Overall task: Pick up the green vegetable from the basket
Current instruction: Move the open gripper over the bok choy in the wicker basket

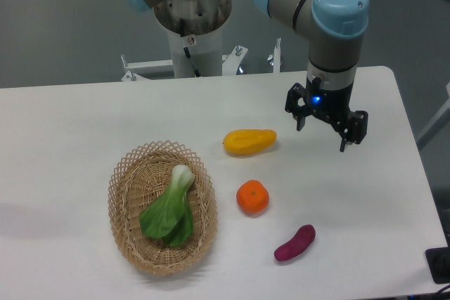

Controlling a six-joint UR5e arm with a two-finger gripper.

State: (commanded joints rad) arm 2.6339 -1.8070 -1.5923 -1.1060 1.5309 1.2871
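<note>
The green vegetable (171,209), a bok choy with dark-green leaves and a pale stem end pointing up and right, lies inside the oval wicker basket (124,191) at the table's front left. My gripper (323,133) hangs over the right part of the table, far to the right of the basket and above table level. Its fingers (346,138) point down, stand apart and hold nothing.
A yellow fruit (249,141) lies right of the basket. An orange (252,197) sits below it. A purple sweet potato (294,242) lies at the front right. The robot's base (191,26) stands behind the table's far edge.
</note>
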